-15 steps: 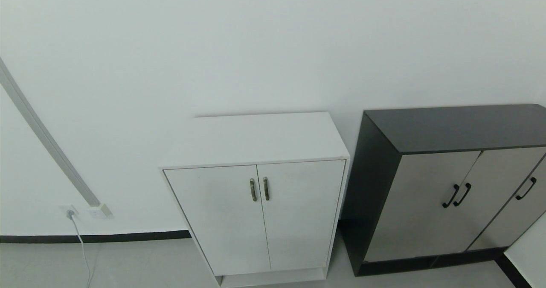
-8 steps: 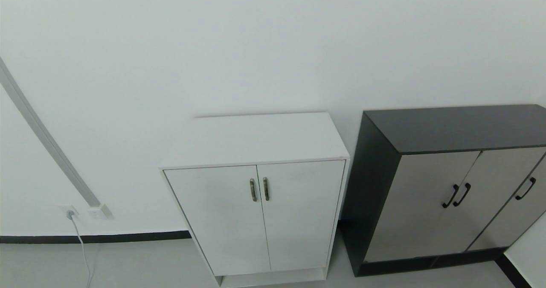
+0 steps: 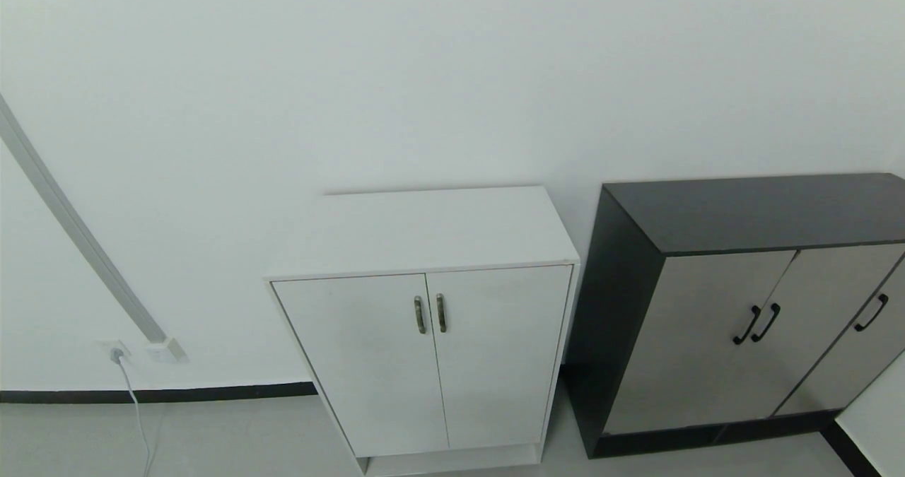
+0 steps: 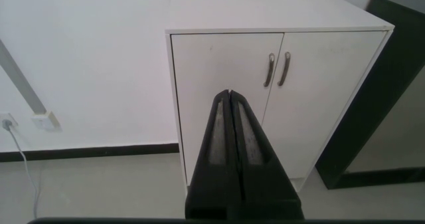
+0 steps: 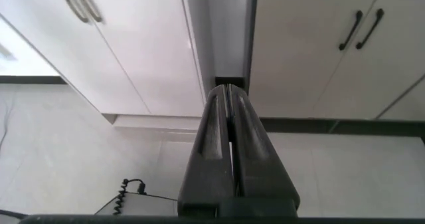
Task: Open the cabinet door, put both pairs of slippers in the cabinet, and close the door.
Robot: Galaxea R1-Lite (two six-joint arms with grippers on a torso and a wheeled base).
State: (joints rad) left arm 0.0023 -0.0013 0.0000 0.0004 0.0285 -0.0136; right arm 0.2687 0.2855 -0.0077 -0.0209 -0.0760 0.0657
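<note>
A: Where's the cabinet?
B: The white two-door wooden cabinet (image 3: 424,230) stands on the pale grey floor (image 3: 212,442) with its back against the white wall (image 3: 353,74). Both doors are shut and flush. Two brushed metal bar handles (image 3: 420,314) are upright, side by side at the middle seam.
A: Pincers?
B: Left pincer (image 4: 229,94): black fingers pressed together, nothing held. It's in front of the cabinet's left door (image 4: 212,64), apart from it. Right pincer (image 5: 229,88): fingers together too, empty. It's high over the floor, pointing at the narrow gap (image 5: 229,31) between the white cabinet and its neighbour.
A: Neighbour?
B: A black cabinet with grey doors (image 3: 742,212), just beside the white one on the right. Its doors are closed, with curved black handles (image 3: 756,324).
A: Anything else?
B: To the left there's a white wall socket (image 3: 114,353) low on the wall, and a thin grey cable (image 3: 138,413) drops from it to the floor. A grey slanted conduit (image 3: 71,226) runs down to a box beside the socket. A black skirting strip (image 3: 177,393) runs along the wall's foot.
</note>
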